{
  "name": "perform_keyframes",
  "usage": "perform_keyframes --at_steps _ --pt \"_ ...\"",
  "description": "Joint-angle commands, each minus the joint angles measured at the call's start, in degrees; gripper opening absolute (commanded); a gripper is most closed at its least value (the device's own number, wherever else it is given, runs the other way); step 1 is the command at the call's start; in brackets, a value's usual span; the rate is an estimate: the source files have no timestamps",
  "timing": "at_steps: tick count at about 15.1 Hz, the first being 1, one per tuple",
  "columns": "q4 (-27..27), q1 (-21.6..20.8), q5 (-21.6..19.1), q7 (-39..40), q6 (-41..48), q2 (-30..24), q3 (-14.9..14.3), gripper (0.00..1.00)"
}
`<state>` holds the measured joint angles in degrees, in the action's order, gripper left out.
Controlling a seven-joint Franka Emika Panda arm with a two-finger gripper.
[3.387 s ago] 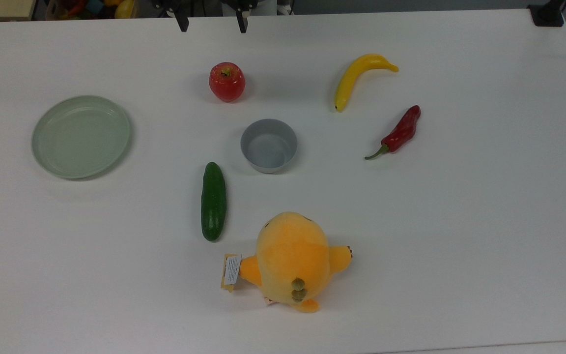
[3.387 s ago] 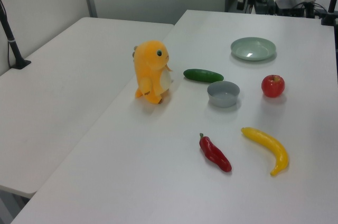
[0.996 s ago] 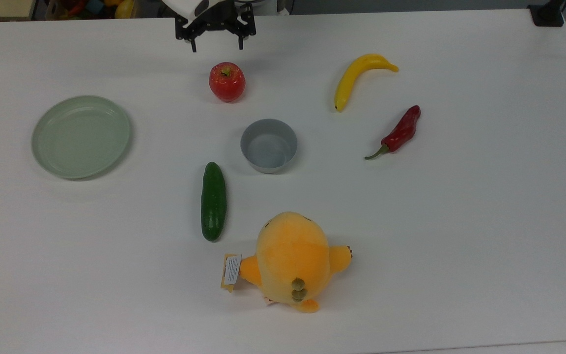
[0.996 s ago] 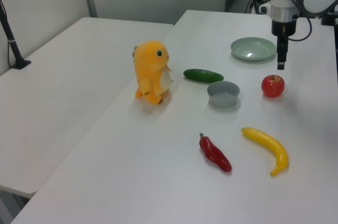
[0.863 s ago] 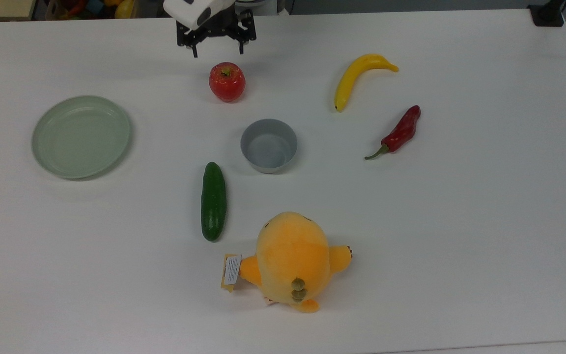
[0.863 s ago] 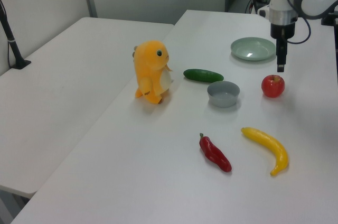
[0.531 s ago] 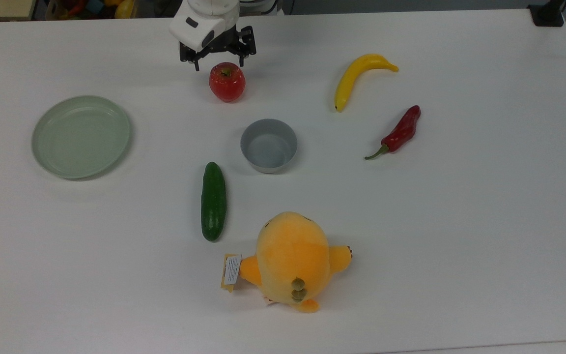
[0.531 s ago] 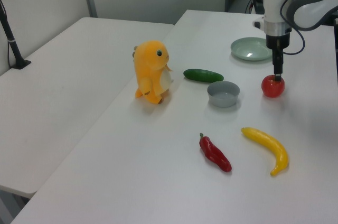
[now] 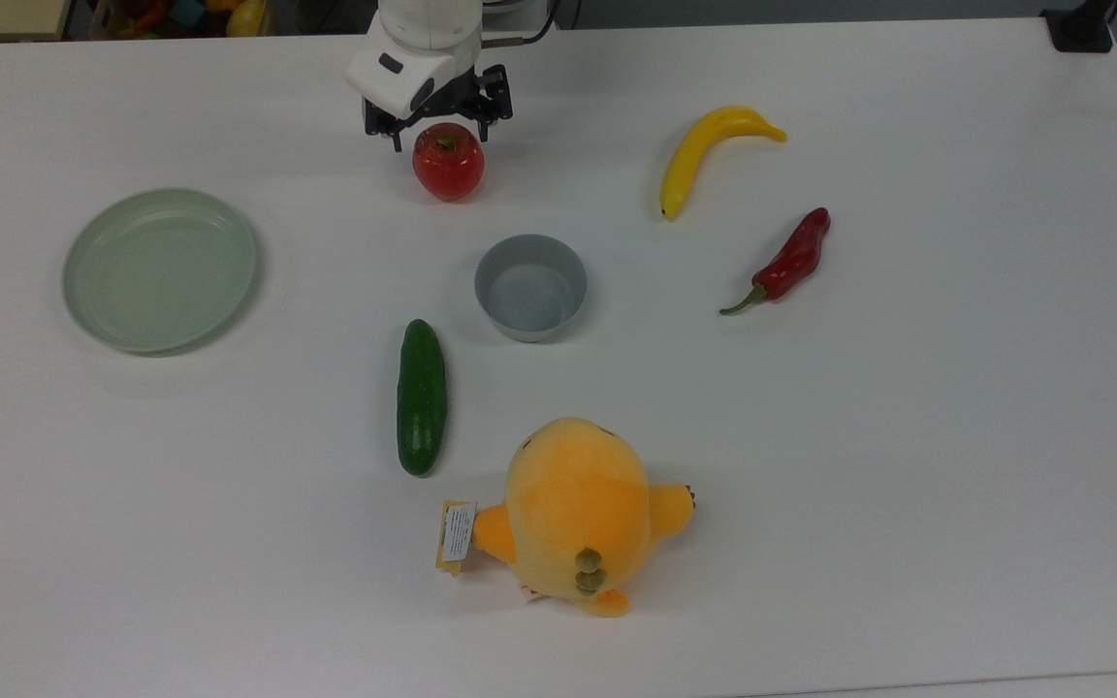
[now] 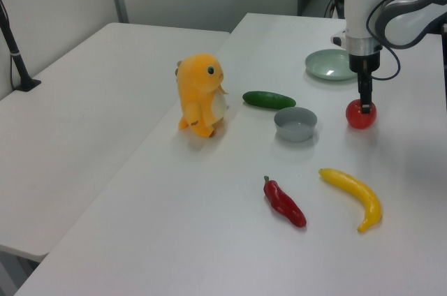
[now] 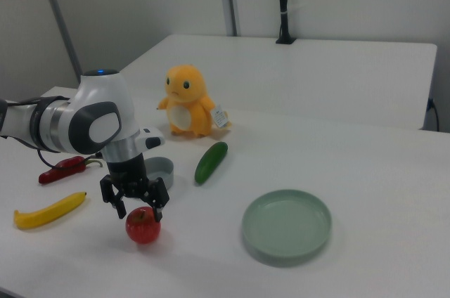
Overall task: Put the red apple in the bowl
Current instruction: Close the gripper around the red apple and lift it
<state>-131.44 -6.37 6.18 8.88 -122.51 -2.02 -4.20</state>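
While claw (image 9: 438, 139) hangs spread right over red apple (image 9: 448, 162), fingers straddling its top, apple sits on table (image 9: 908, 436), apart from grey bowl (image 9: 530, 287).

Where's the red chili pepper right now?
In the top view the red chili pepper lies on the table's right half, just below the banana and right of the bowl.

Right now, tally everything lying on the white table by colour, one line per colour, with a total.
Red: 2, the round glossy red apple and the long red chili pepper
Yellow: 1, the curved yellow banana
Green: 2, the dark green cucumber and the wide pale green plate
Grey: 1, the small round grey bowl
Orange: 1, the orange plush toy
Total: 7
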Motion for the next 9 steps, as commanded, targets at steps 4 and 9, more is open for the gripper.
perform_keyframes --at_steps 4,9 --pt "-0.4 -0.3 1.5 0.7 -2.9 2.5 0.9 0.98" --pt "-0.4 -0.3 2.2 0.6 -3.2 2.9 1.9 0.55"
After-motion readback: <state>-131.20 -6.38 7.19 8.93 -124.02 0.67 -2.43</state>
